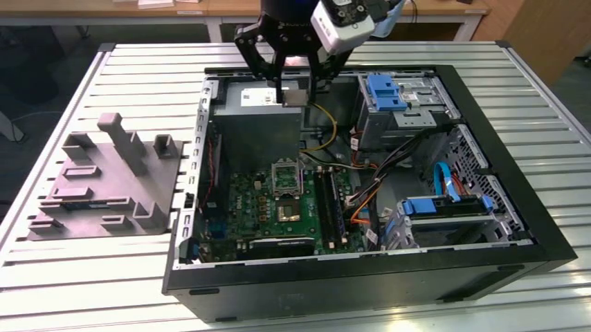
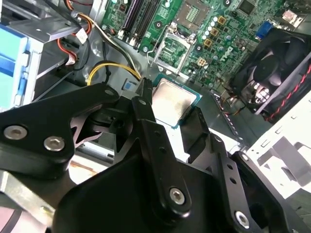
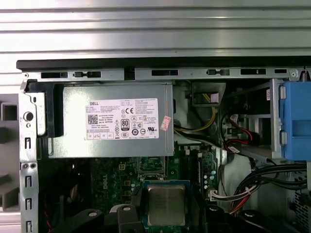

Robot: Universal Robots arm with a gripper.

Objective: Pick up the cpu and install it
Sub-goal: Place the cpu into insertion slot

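Observation:
My gripper [image 1: 293, 91] hangs over the far part of the open computer case [image 1: 480, 173], shut on the cpu [image 1: 295, 97], a small square chip with a silvery top. Both wrist views show the cpu [image 2: 174, 98] [image 3: 166, 205] held flat by its edges between the black fingers [image 2: 144, 104]. The green motherboard [image 1: 249, 200] lies below and nearer in the exterior view. Its metal-framed socket [image 1: 285, 171] [image 2: 171, 50] stands open with the frame lifted. In the first wrist view the socket [image 3: 151, 167] shows just past the chip, partly under the power supply's edge.
A grey power-supply box [image 3: 112, 121] with a white label sits right by the gripper. Yellow and black cables [image 1: 325, 131], blue drive cages [image 1: 386, 93] and a black fan [image 2: 272, 77] crowd the case. A grey tray [image 1: 102, 187] stands on the slatted table at the exterior view's left.

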